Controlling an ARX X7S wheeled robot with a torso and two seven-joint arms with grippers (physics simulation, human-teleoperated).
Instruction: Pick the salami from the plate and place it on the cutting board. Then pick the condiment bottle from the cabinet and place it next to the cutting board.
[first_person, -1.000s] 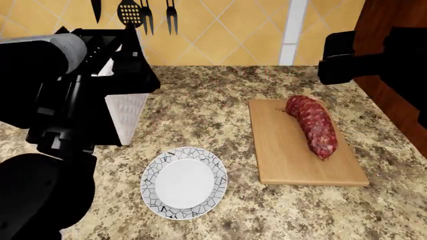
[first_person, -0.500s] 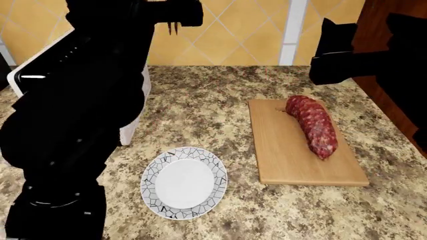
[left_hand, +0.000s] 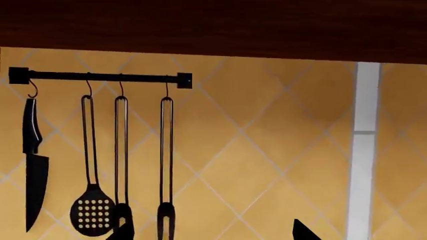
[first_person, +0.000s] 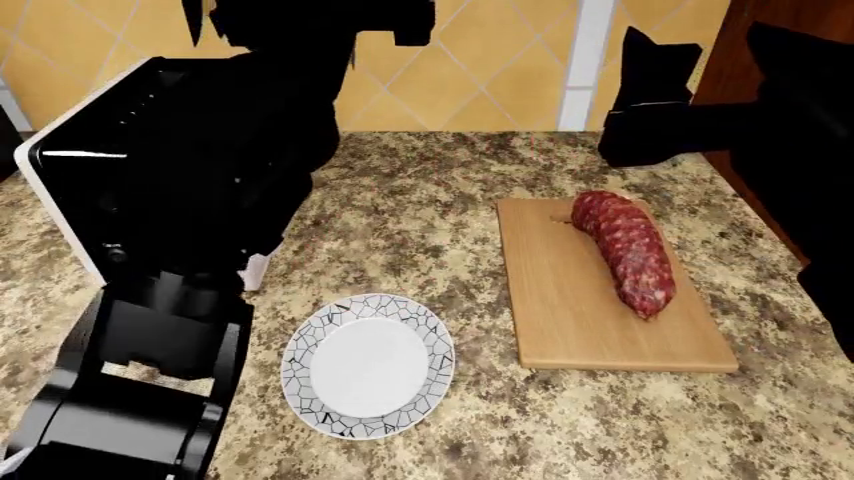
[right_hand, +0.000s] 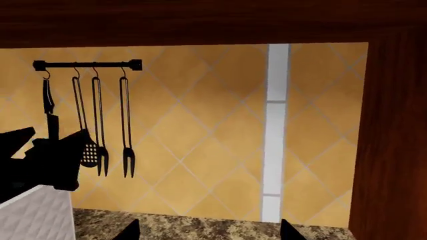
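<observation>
The salami lies lengthwise on the cutting board at the right of the counter. The plate sits bare to the left of the board. The condiment bottle is out of view. My left gripper is raised high at the back wall, open and empty; in the head view its black arm covers the left side. My right gripper is open and empty, held above the counter behind the board, facing the tiled wall; it also shows in the head view.
A black rail on the yellow tiled wall holds a knife, a slotted spoon and a fork. A white box-like appliance stands at the left. Dark wooden cabinet sides rise at the right and overhead.
My left arm has swung up and toward the back wall, now filling the left of the head view. My right gripper has shifted slightly left and tilted upward. Salami, board and plate have not moved.
</observation>
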